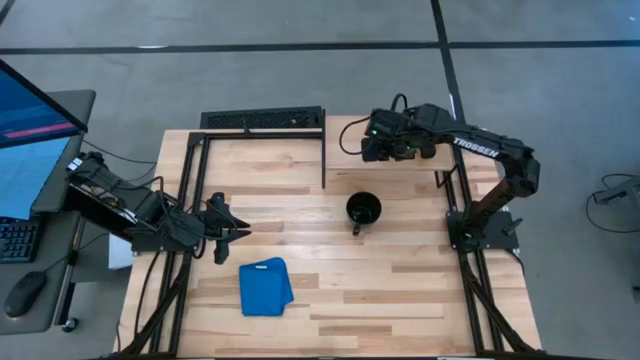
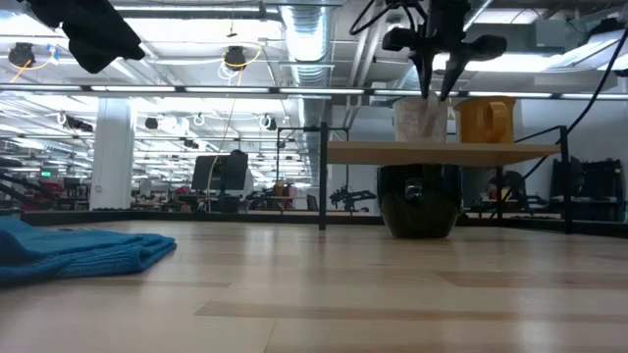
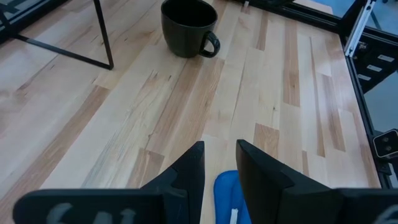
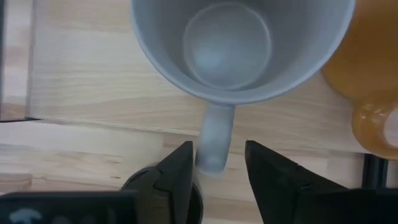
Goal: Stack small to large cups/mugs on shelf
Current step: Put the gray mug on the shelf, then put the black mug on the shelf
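The right pincer (image 4: 214,163) hung open directly above the grey-white mug (image 4: 239,50) on the shelf (image 2: 442,152), its fingers astride the handle, which pointed back toward the wrist. The yellow mug (image 2: 486,120) stood just beside it. The black mug (image 1: 363,210) sat on the surface (image 1: 400,290) toward 6 o'clock from the right pincer. The left pincer (image 1: 228,228), slightly parted and empty, waited at 9 o'clock from that mug.
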`<state>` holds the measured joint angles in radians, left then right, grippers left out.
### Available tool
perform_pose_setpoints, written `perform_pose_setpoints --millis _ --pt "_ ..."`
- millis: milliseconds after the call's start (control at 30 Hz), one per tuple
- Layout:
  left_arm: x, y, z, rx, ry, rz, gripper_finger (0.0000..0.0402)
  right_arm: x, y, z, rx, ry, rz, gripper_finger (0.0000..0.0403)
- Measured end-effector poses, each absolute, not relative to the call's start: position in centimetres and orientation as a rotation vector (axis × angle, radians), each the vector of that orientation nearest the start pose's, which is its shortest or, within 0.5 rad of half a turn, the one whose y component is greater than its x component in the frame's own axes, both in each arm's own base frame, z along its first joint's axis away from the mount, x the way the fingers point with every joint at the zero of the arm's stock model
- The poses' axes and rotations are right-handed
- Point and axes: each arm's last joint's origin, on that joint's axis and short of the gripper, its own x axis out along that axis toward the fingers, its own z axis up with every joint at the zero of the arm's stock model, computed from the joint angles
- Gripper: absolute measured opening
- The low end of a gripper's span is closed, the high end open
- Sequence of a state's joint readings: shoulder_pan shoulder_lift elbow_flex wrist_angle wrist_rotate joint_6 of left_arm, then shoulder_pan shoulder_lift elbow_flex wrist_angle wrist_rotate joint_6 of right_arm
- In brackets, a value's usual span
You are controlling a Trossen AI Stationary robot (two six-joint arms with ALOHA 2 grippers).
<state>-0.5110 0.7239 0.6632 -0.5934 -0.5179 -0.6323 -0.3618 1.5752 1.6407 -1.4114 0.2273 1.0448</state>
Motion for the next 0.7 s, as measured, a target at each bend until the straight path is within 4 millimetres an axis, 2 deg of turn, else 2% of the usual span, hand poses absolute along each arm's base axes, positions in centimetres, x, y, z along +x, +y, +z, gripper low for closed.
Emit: perform_pose_setpoints --millis 133,433,700 --pt "13.3 -5.8 26.7 -0.293 0.539 0.183 0.0082 26.2 -10.6 35.7 0.941 0.955 -1.155 0.0165" --pt "13.3 -5.8 26.7 -0.288 0.54 0.182 0.0082 26.0 -10.5 38.6 0.948 0.872 -1.114 0.0167" --pt "13.3 -5.8 26.7 -0.283 0.541 0.181 0.0082 25.3 -9.4 43.0 0.922 0.755 -1.018 0.0165"
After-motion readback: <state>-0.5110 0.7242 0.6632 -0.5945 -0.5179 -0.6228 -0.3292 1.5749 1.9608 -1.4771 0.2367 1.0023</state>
